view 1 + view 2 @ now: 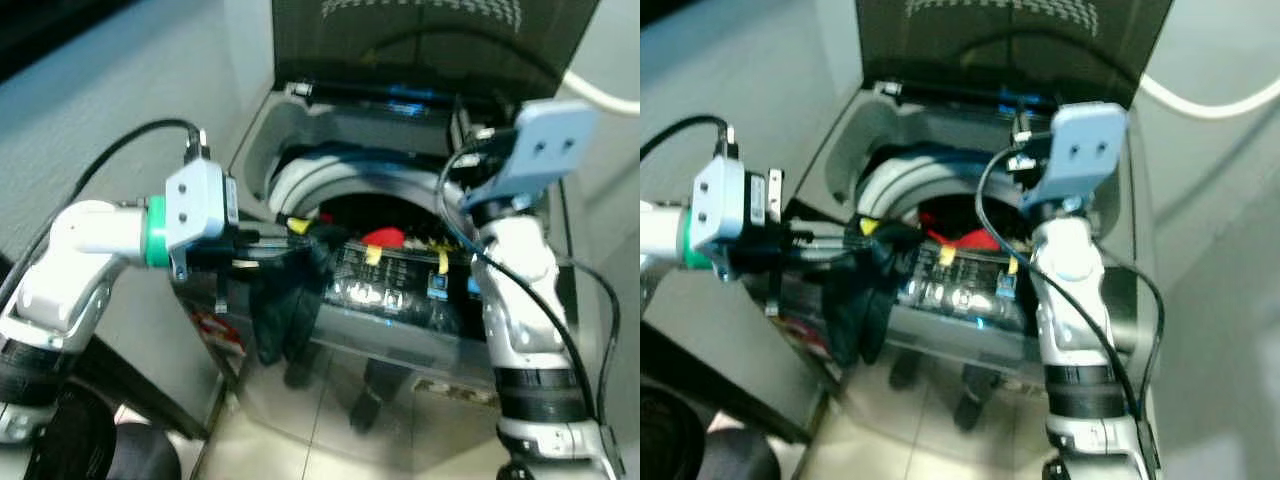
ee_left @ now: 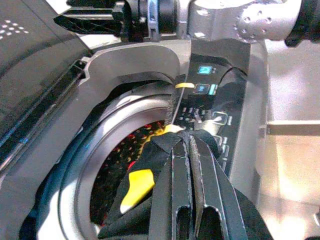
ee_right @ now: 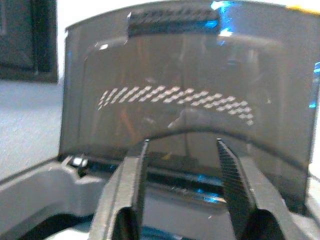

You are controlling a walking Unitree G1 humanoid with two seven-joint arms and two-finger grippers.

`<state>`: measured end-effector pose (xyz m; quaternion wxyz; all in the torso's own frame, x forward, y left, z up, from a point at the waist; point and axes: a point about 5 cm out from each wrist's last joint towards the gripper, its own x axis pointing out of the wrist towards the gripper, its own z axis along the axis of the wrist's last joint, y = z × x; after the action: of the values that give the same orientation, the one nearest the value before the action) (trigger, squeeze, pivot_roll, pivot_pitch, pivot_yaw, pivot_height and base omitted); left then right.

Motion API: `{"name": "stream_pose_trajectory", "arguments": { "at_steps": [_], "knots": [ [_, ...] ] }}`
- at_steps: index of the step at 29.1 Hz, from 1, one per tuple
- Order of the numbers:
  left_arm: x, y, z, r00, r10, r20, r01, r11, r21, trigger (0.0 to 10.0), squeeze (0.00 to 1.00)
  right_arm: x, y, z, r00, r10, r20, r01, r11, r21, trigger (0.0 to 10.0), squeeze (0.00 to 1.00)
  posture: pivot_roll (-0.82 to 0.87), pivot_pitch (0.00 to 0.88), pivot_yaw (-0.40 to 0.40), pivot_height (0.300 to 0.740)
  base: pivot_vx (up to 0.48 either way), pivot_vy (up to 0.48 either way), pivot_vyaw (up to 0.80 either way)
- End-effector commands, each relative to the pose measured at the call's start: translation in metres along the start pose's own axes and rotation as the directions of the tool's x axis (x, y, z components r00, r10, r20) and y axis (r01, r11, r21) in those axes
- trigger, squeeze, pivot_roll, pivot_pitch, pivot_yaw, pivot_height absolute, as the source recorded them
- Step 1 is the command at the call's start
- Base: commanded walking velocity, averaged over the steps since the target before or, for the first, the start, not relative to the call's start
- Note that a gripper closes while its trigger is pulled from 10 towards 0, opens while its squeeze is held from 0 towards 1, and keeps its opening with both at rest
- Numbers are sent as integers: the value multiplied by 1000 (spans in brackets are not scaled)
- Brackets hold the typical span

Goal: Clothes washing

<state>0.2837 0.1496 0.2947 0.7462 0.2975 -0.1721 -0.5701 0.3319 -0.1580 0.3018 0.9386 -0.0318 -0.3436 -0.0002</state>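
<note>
A grey top-loading washing machine [image 1: 400,335] stands before me with its dark lid [image 1: 430,40] raised. Something red [image 1: 383,237] lies inside the drum [image 2: 107,165]. My left gripper [image 1: 300,238] is at the front-left rim of the opening, shut on a dark garment [image 1: 288,312] that hangs down over the machine's front. The left wrist view shows that garment [image 2: 150,165] with a yellow tag [image 2: 136,187] pinched at the fingertips. My right gripper [image 3: 182,150] is held above the machine's right side, open and empty, facing the lid [image 3: 185,90].
A white hose [image 1: 600,95] runs along the wall at the back right. Glossy floor tiles [image 1: 300,440] lie in front of the machine. A grey wall [image 1: 100,110] and a dark cabinet [image 1: 700,340] close in on the left.
</note>
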Motion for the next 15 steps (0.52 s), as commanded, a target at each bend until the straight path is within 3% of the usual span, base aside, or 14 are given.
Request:
{"name": "stream_pose_trajectory", "arguments": {
  "at_steps": [1,6,11,12,13,14,15],
  "knots": [
    [-3,-4,3,1000,-5,-7,5,1000,-7,10000,0,3,-5,5,1000,-17,19,17,1000,18,10000,1000,138,88,55,740,0,0,0],
    [-9,-19,0,997,-50,-59,46,997,-65,10000,0,5,-10,8,999,-29,35,29,999,22,10000,1000,145,88,59,740,0,0,0],
    [-12,-28,-11,991,-39,-130,22,992,-126,10000,0,3,-11,6,999,-27,23,27,1000,4,10000,1000,140,92,64,740,0,0,0],
    [-12,-28,-13,990,-27,-140,8,992,-128,10000,0,2,-11,5,999,-27,19,27,1000,-1,10000,643,138,93,65,740,0,0,0],
    [-12,-28,-13,990,-27,-140,8,992,-128,10000,0,2,-11,5,999,-27,19,27,1000,-1,10000,643,138,93,65,740,0,0,0],
    [-12,-28,-14,989,-14,-149,-6,991,-131,10000,0,2,-12,5,1000,-26,16,26,1000,-2,8549,0,138,93,65,740,0,0,0],
    [-12,-28,-15,988,-2,-157,-19,991,-131,10000,0,1,-12,5,1000,-26,15,26,1000,-2,0,0,136,94,66,740,0,0,0]
  ]
}}
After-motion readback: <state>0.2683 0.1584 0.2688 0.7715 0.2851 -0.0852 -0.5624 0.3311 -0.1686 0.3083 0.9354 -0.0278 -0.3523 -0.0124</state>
